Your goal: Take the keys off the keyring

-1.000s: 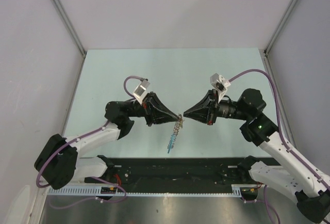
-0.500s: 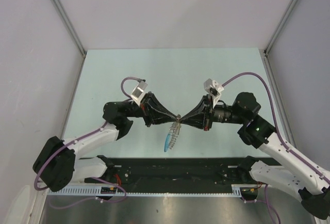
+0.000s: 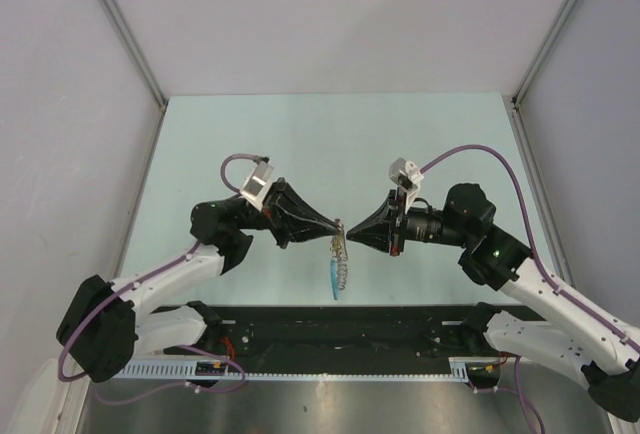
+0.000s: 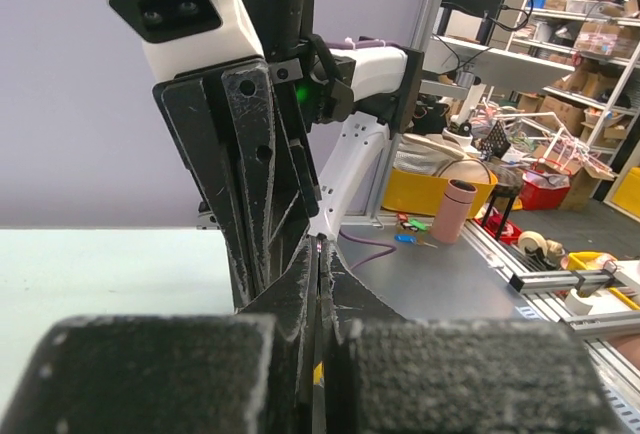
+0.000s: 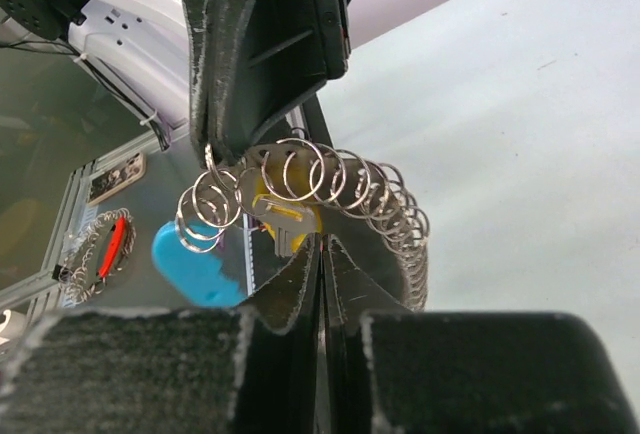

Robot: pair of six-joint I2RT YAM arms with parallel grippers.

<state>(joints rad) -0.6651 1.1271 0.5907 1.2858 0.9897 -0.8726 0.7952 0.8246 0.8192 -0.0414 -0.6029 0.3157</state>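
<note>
Legible text: none could be read in any view.
Keys (image 5: 283, 222): any stamping was too small and glare-struck to read.
Shelf boxes (image 4: 592, 36), above and right of the yellow bin (image 4: 440, 190): printing was too blurred to read.
Small items right of the yellow bin: no readable labels.

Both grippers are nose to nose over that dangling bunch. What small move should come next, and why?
My guess: bring the right gripper slowly in to the keys. Both look shut, nearly tip to tip, but only the left one holds the top of the keys, which dangle beneath them above the table. A second grip might help start working one piece loose.
</note>
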